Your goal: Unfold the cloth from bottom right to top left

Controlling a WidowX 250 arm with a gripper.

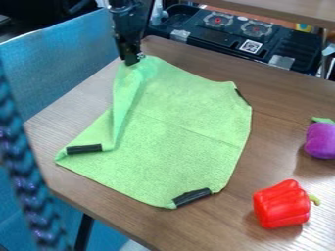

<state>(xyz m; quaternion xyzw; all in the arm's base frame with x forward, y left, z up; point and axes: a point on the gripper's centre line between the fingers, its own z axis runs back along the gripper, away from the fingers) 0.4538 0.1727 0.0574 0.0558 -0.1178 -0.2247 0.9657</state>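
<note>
Tool (132, 62) pinching nubby green cloth (183, 122), long loose fold (122, 105), glossy lobed red pepper (281, 205)

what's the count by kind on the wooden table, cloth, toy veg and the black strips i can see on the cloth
light green rectangular fabric cloth: 1
flat black strips along the cloth's edge: 3
glossy red toy bell pepper: 1
rounded purple toy eggplant with green top: 1
total: 6
</note>
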